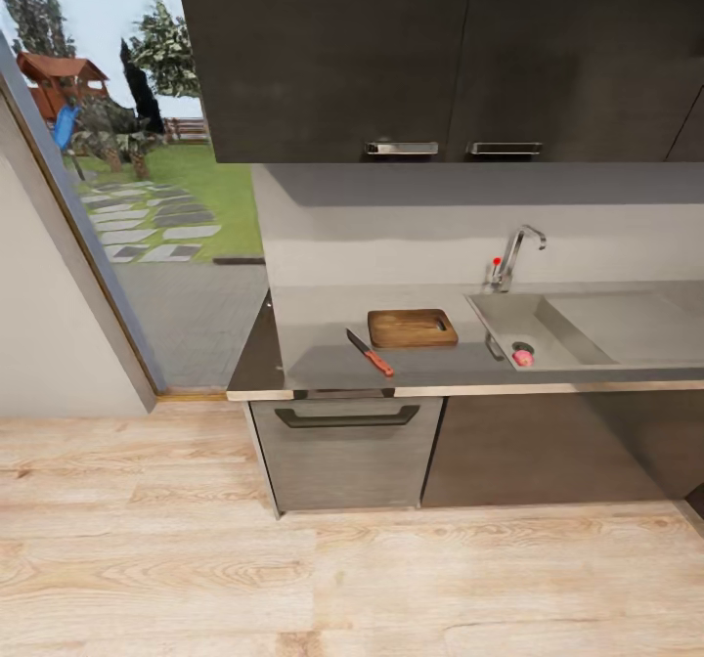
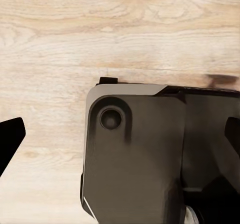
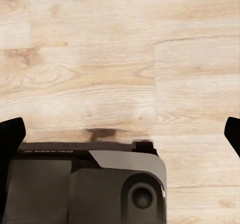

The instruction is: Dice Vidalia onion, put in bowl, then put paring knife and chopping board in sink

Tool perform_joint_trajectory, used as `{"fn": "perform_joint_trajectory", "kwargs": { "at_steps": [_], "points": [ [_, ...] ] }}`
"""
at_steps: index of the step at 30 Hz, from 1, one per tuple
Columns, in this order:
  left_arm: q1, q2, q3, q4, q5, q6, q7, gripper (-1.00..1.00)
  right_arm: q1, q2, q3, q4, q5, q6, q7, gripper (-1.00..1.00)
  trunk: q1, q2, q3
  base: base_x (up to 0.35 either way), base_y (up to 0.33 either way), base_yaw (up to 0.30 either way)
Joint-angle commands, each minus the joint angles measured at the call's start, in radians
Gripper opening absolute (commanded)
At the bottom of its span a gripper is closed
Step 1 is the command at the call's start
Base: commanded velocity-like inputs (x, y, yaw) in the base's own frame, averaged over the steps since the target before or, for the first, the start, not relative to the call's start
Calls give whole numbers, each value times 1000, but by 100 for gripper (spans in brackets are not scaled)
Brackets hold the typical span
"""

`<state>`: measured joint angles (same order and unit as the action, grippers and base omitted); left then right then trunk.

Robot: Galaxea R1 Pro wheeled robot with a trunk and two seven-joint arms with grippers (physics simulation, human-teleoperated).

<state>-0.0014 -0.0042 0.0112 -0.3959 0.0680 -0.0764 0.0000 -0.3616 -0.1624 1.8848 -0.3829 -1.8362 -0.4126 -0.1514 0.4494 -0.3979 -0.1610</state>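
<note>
Onion (image 1: 523, 357) in sink (image 1: 587, 329) corner, far off; both hands open over floor; may bump surface (image 1: 323, 359) edge approaching.

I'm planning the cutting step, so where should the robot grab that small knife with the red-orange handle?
Probably by the red-orange handle of the small dark-bladed knife, from above. It lies flat on the glossy grey countertop, handle toward the front edge, blade pointing back, apart from the brown wooden chopping board.

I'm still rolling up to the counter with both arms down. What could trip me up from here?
The paring knife lies near the countertop's front edge, so a clumsy reach could knock it off. The onion sits in the sink's near corner by the drain, below the rim, an awkward grasp. No bowl appears yet, so you may need to look around.
</note>
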Motion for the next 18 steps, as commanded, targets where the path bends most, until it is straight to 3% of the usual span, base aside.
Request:
{"fn": "perform_joint_trajectory", "kwargs": {
  "at_steps": [1,5,18],
  "points": [
    [0,0,1,0,7,-2,0,100,-2,19,8,-4,-4,-6,-7,100,1,-2,-2,0,0,0],
    [0,0,2,7,7,-2,1,100,-2,55,8,-4,-4,-5,-7,100,1,-2,-2,0,0,0],
    [0,0,2,9,7,-2,1,100,5,68,8,-17,34,-25,-7,100,1,-2,-2,0,0,0]
  ]
}}
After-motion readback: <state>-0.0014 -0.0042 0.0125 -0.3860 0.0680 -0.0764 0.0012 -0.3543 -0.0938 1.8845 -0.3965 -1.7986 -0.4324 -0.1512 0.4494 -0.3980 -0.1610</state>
